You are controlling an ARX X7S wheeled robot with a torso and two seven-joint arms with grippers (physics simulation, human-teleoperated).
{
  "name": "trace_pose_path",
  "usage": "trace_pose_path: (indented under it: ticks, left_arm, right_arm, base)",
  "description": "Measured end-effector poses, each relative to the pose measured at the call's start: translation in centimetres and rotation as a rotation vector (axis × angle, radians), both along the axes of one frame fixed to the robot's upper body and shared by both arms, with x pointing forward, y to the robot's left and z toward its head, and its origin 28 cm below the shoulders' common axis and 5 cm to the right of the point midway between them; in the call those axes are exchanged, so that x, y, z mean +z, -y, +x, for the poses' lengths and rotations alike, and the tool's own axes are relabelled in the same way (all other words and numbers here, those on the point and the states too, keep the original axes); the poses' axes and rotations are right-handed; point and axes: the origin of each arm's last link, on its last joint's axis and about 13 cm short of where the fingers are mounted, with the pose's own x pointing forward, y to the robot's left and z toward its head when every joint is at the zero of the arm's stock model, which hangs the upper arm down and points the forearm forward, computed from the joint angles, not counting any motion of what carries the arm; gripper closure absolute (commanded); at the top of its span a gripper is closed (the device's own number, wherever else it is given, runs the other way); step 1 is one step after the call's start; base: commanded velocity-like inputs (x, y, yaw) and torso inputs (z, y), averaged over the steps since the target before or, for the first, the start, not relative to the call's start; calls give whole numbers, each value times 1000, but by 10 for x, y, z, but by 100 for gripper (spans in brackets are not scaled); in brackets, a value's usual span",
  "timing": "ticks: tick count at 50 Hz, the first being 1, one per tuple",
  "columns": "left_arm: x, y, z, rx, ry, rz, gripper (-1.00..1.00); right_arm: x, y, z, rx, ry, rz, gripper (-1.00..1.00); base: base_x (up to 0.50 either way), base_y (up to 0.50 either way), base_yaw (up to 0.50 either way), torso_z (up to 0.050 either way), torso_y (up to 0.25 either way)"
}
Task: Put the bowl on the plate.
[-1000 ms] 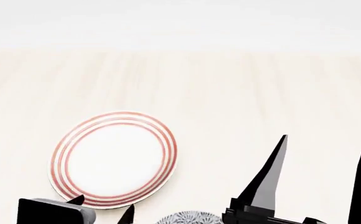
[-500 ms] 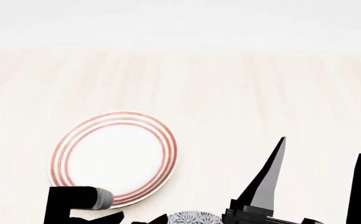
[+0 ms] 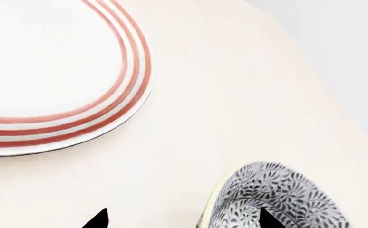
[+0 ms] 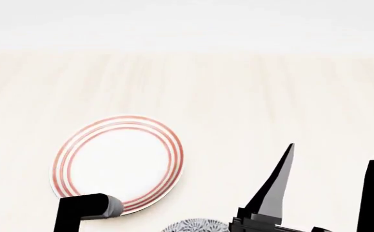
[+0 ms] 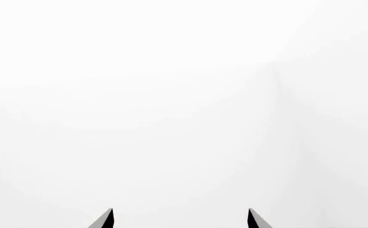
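Note:
The plate (image 4: 116,162), white with red rings, lies flat on the pale table left of centre. Only the top of the bowl (image 4: 196,226) with its dark floral pattern shows at the head view's bottom edge, right of the plate. In the left wrist view the bowl (image 3: 285,194) stands near the plate (image 3: 51,71) without touching it. My left gripper (image 3: 182,219) is open and straddles the bowl's near wall, one fingertip (image 3: 265,218) inside the bowl and the other on the table side. My right gripper (image 4: 332,154) is open and holds nothing, right of the bowl.
A black link of my left arm (image 4: 84,212) crosses the plate's near rim in the head view. The pale wooden table (image 4: 251,92) stretches far beyond the plate. The right wrist view shows only blank white past the right gripper (image 5: 180,218).
My left arm has swung in and dropped: its fingers, seen beside the plate a second ago, have left the head view. The right gripper has sunk slightly. Plate and bowl have not moved.

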Motion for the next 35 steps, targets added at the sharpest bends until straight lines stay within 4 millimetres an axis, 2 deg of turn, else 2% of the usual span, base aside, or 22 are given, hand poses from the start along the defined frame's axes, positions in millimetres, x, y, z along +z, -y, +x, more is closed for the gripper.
trace_pose_path:
  ticks: [35]
  left_arm:
    - [-14,5,-6,-76,36,92,-100]
  right_arm:
    - [-3,-2,-2,14,-8,0,-100]
  base:
    - [0,0,0,0,0]
